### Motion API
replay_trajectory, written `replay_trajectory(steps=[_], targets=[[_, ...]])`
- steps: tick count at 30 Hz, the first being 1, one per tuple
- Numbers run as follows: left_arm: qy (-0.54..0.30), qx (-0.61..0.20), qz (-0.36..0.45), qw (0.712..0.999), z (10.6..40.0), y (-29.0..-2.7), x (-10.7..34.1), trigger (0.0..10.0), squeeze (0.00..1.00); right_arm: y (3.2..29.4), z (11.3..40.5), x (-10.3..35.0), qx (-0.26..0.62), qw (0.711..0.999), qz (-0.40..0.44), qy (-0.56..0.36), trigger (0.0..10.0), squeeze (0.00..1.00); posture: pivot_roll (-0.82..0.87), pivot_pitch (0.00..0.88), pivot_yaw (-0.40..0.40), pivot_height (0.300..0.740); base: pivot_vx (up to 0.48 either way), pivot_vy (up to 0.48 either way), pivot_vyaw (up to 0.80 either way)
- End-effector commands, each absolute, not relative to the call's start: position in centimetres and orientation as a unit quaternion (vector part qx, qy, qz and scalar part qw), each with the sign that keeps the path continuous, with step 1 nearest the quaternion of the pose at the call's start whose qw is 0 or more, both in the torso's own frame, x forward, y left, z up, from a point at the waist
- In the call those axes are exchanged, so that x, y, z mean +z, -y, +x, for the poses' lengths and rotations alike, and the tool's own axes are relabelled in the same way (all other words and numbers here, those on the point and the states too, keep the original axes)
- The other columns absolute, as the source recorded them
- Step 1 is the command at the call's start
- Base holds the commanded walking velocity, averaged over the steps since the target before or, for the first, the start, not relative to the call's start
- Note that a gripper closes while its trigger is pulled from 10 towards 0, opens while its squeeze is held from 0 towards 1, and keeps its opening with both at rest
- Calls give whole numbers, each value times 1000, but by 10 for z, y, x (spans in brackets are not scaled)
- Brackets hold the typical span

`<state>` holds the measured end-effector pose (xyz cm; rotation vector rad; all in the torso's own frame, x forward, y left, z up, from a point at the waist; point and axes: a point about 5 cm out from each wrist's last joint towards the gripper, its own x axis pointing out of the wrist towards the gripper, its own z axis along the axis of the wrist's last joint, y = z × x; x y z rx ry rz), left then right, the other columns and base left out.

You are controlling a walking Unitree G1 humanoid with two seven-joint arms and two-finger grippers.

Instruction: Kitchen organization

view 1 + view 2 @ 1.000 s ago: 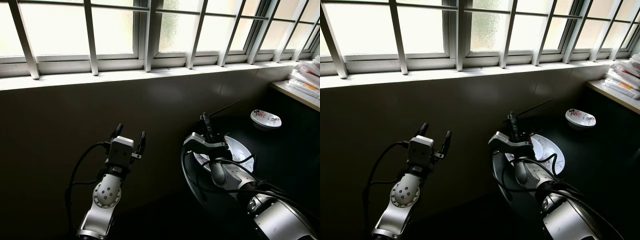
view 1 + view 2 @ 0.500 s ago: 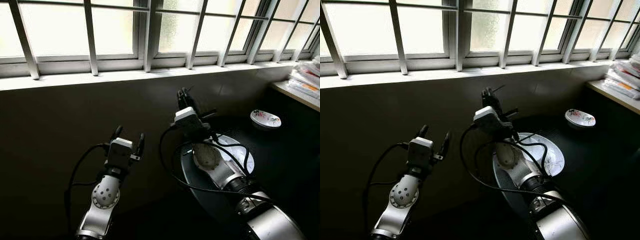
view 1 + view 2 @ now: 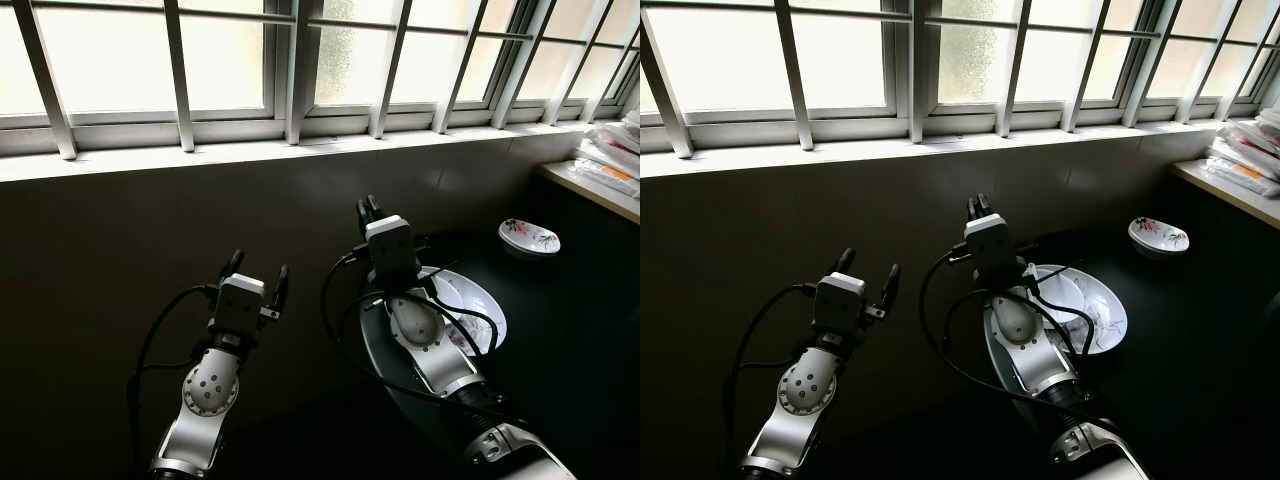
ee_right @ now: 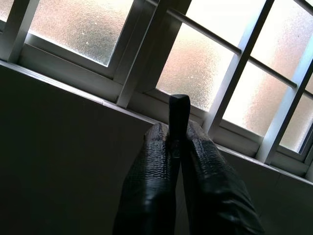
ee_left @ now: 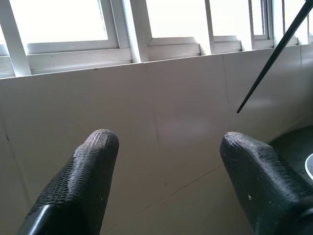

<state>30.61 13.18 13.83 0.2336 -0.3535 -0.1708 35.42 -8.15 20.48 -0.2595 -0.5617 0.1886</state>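
Your right gripper is raised in front of the tiled wall, pointing up toward the barred window. Its two black fingers are pressed together on a thin dark stick, whose squared end juts just past the fingertips. What the stick is, you cannot tell from these views.

Behind and below that arm, a white bowl sits on a larger white plate on the dark counter; cables from the arm cross in front of it. Farther right along the counter, near the wall, stands a small floral dish, well apart from the white bowl. A pale shelf at the far right carries a stack of packets.

Your left gripper is held up beside the right arm, near the wall, fingers spread wide with nothing between them. In the left wrist view, its pads frame bare wall tile, with a thin dark rod slanting across the upper corner.
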Motion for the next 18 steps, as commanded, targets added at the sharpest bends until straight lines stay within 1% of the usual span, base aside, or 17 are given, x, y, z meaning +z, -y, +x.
replay_trajectory(steps=[1, 6, 9, 18], targets=[[164, -84, 118, 976, 307, -133, 135, 10000, 0, 86, 356, 211, 88, 953, -102, 273, 10000, 0, 111, 0, -82, 740, 0, 0, 0], [161, -85, 119, 976, 307, -132, 135, 10000, 0, 84, 358, 207, 105, 966, -59, 227, 10000, 0, 116, 0, -83, 740, 0, 0, 0], [149, -84, 114, 979, 307, -133, 133, 10000, 0, 81, 355, 205, 119, 968, -49, 215, 10000, 0, 116, 0, -83, 740, 0, 442, 0], [152, -86, 117, 978, 308, -132, 134, 10000, 0, 81, 353, 202, 132, 972, -37, 190, 10000, 0, 113, 0, -84, 740, 0, 480, 0]])
